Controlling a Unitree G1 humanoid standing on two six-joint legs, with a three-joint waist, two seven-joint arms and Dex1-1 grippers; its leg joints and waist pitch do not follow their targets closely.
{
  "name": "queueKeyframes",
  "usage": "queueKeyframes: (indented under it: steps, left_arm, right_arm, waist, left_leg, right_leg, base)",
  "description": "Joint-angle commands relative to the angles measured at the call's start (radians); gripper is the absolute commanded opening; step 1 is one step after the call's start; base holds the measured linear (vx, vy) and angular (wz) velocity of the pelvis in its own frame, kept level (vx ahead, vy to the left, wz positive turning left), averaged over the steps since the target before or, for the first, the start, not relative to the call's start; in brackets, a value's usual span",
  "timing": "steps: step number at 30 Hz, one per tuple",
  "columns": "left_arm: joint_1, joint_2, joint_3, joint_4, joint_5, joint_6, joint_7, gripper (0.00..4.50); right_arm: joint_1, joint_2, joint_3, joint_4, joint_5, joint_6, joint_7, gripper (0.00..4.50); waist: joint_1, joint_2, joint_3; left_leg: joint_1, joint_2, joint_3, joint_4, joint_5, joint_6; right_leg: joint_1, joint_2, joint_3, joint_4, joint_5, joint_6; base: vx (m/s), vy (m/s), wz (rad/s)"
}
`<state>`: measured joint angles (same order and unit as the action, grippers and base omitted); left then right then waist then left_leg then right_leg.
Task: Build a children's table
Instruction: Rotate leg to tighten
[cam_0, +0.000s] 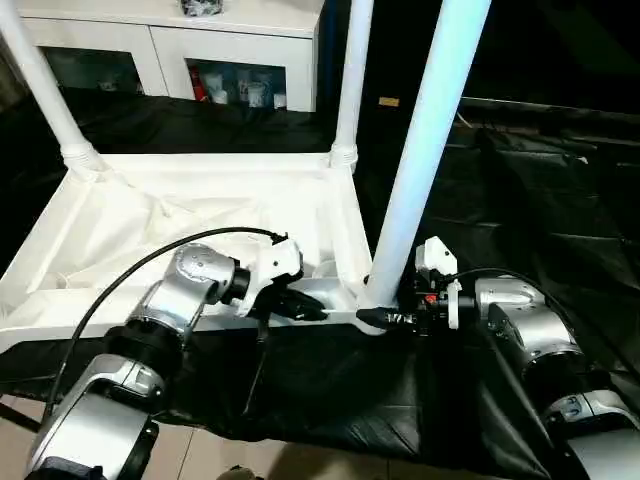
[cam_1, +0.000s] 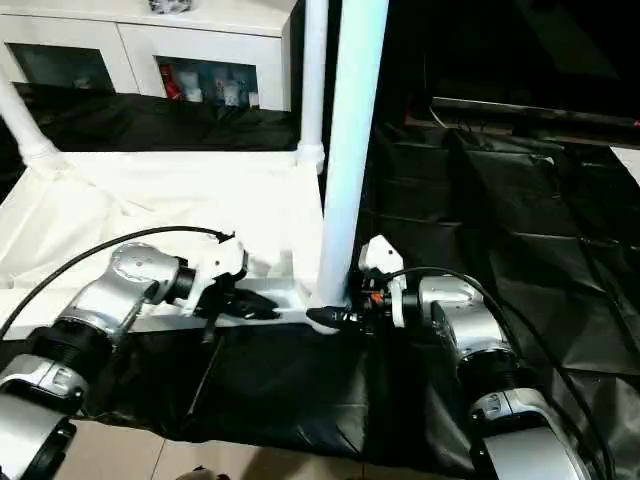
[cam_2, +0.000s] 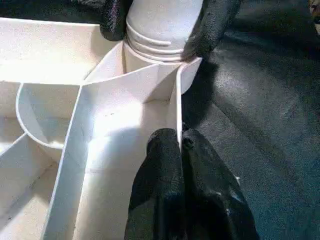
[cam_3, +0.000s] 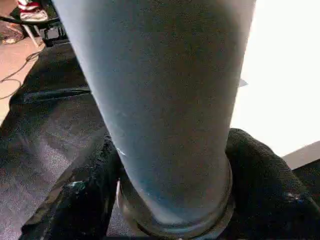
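Our right gripper (cam_0: 372, 318) is clamped around the base of the near leg (cam_0: 425, 150), which stands upright in the corner socket of the tabletop (cam_0: 200, 215). Our left gripper (cam_2: 181, 150) pinches the tabletop's near rim just beside that leg. Two more legs (cam_0: 352, 80) rise from the tabletop's far corners, in front of the cabinet (cam_0: 250, 45).

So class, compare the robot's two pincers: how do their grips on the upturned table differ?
The left pincer is shut on the thin edge wall of the tabletop; the right pincer clasps the base of the near leg at its corner socket. The left's fingers press together; the right's are spread around the tube. Both have black fingers.
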<state>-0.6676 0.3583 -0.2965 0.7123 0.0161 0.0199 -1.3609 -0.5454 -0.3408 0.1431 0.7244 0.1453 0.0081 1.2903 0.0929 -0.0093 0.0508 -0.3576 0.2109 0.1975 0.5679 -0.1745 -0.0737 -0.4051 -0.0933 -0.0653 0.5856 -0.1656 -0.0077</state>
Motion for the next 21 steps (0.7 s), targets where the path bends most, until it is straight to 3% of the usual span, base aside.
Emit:
queueKeyframes:
  steps: [1, 3, 6, 7, 12, 13, 15, 16, 19, 21]
  left_arm:
    - [-0.008, -0.006, -0.014, -0.008, 0.012, -0.014, 0.013, 0.0]
    - [-0.015, -0.026, -0.001, 0.014, 0.028, -0.03, 0.093, 0.0]
    - [-0.02, -0.037, 0.004, 0.027, 0.04, -0.028, 0.14, 0.0]
    - [-0.035, -0.067, 0.029, 0.047, 0.047, -0.015, 0.242, 0.0]
    - [-0.063, -0.14, 0.041, 0.059, 0.072, 0.049, 0.418, 0.0]
    - [-0.069, -0.162, 0.044, 0.062, 0.074, 0.058, 0.454, 0.0]
    - [-0.077, -0.205, 0.05, 0.066, 0.075, 0.076, 0.519, 0.0]
    - [-0.079, -0.223, 0.052, 0.068, 0.077, 0.081, 0.54, 0.0]
    - [-0.084, -0.271, 0.047, 0.082, 0.087, 0.085, 0.596, 0.0]
    - [-0.077, -0.28, 0.033, 0.077, 0.096, 0.081, 0.59, 0.0]
  right_arm:
    - [0.023, 0.004, 0.026, -0.011, -0.016, 0.005, 0.012, 2.84]
    - [0.036, 0.024, 0.017, -0.015, -0.017, -0.01, -0.037, 2.74]
    - [0.042, 0.044, 0.002, -0.01, -0.021, -0.029, -0.096, 2.7]
    - [0.042, 0.082, -0.021, 0.017, -0.038, -0.036, -0.225, 2.69]
    - [0.024, 0.184, -0.077, 0.089, -0.061, -0.015, -0.548, 2.67]
    - [0.019, 0.207, -0.084, 0.101, -0.068, -0.006, -0.614, 2.67]
    - [-0.004, 0.252, -0.098, 0.133, -0.081, 0.011, -0.739, 2.67]
    - [-0.017, 0.27, -0.104, 0.148, -0.082, 0.014, -0.784, 2.67]
    - [-0.053, 0.325, -0.104, 0.186, -0.095, -0.017, -0.845, 2.67]
    - [-0.063, 0.338, -0.086, 0.193, -0.115, -0.05, -0.85, 2.67]
  waist:
    - [0.003, -0.01, -0.066]
    - [0.003, -0.011, -0.066]
    - [0.006, -0.013, -0.061]
    - [0.004, -0.016, -0.06]
    - [-0.013, -0.013, -0.054]
    - [-0.017, -0.014, -0.054]
    - [-0.021, -0.004, -0.055]
    - [-0.025, -0.009, -0.057]
    - [-0.032, -0.004, -0.059]
    - [-0.033, -0.008, -0.06]
  left_leg:
    - [0.008, 0.025, -0.003, -0.058, -0.19, 0.063]
    - [0.008, 0.025, -0.003, -0.057, -0.193, 0.061]
    - [0.013, 0.025, -0.004, -0.061, -0.236, 0.043]
    - [0.012, 0.025, -0.004, -0.062, -0.242, 0.04]
    - [0.017, 0.019, -0.017, -0.071, -0.324, -0.009]
    - [0.014, 0.018, -0.018, -0.072, -0.324, -0.01]
    - [0.017, 0.016, -0.02, -0.073, -0.337, -0.015]
    - [0.015, 0.016, -0.019, -0.073, -0.337, -0.012]
    - [0.014, 0.014, -0.017, -0.071, -0.338, -0.01]
    - [0.013, 0.014, -0.015, -0.069, -0.331, 0.0]
  right_leg:
    - [0.049, -0.048, 0.035, -0.05, -0.195, -0.247]
    - [0.048, -0.048, 0.035, -0.051, -0.196, -0.247]
    - [0.043, -0.051, 0.036, -0.063, -0.289, -0.22]
    - [0.043, -0.052, 0.037, -0.064, -0.307, -0.213]
    - [0.035, -0.055, 0.034, -0.086, -0.498, -0.138]
    - [0.034, -0.054, 0.034, -0.087, -0.497, -0.132]
    - [0.032, -0.052, 0.033, -0.088, -0.489, -0.132]
    - [0.034, -0.05, 0.032, -0.09, -0.469, -0.135]
    - [0.033, -0.049, 0.034, -0.086, -0.427, -0.153]
    - [0.034, -0.048, 0.034, -0.085, -0.401, -0.159]
  base:
    - [0.0, 0.0, 0.0]
    - [0.0, 0.0, 0.0]
    - [0.0, 0.0, 0.0]
    - [0.0, 0.0, 0.0]
    - [0.0, 0.0, 0.0]
    - [0.0, 0.0, 0.0]
    - [0.0, 0.0, 0.0]
    - [0.0, 0.0, 0.0]
    - [0.0, 0.0, 0.0]
    - [0.0, 0.0, 0.0]
